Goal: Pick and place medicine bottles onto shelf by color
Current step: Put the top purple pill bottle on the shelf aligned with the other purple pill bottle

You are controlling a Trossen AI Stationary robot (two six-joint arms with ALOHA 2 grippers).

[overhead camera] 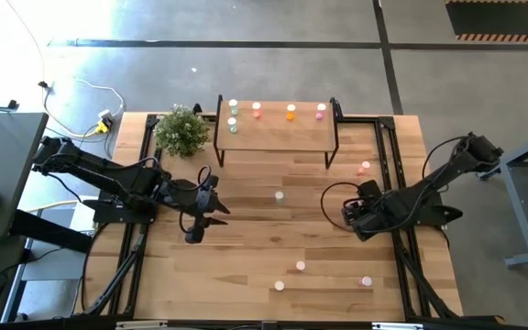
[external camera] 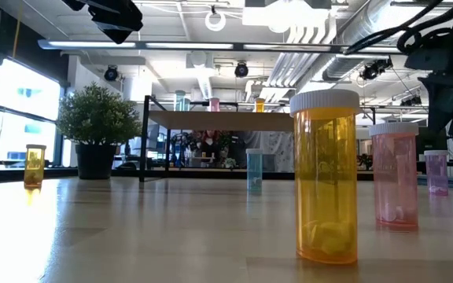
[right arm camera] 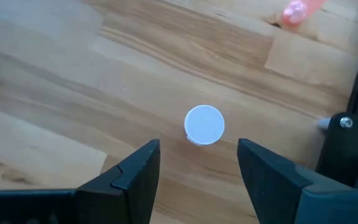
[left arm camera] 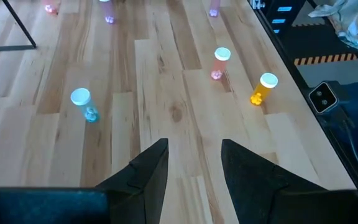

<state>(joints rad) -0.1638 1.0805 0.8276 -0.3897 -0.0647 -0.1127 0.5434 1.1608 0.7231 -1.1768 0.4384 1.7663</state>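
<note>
The medicine bottles (overhead camera: pixel 280 195) are small clear-tinted cylinders with pale caps, in green, pink, orange and magenta. Several already stand on the shelf (overhead camera: pixel 273 137), a light wood top on thin black legs at the far middle of the table (overhead camera: pixel 246 247), beside a potted plant (overhead camera: pixel 181 131): two greenish ones at its left end, then a pink, an orange and a magenta one along its back edge. The rest are scattered upright on the table, long axes vertical and caps up: one near the centre, three toward the near edge, and a couple by the right rail. In the low view the orange bottle (external camera: pixel 326 177) stands nearest, with a pink bottle (external camera: pixel 395 176) just beyond it.

The right gripper (right arm camera: pixel 194 163) hangs over the right half of the table with its fingers spread apart and holding nothing. A white-capped bottle (right arm camera: pixel 204 125) stands just ahead of the gap, seen cap-on, clear of both fingers.

The left gripper (left arm camera: pixel 194 163) hovers over the left-centre of the table, its fingers parted a little and empty. A green bottle (left arm camera: pixel 83 104), another pink one (left arm camera: pixel 220 63) and an orange one (left arm camera: pixel 263 89) stand well ahead of it, none between its fingers.
</note>
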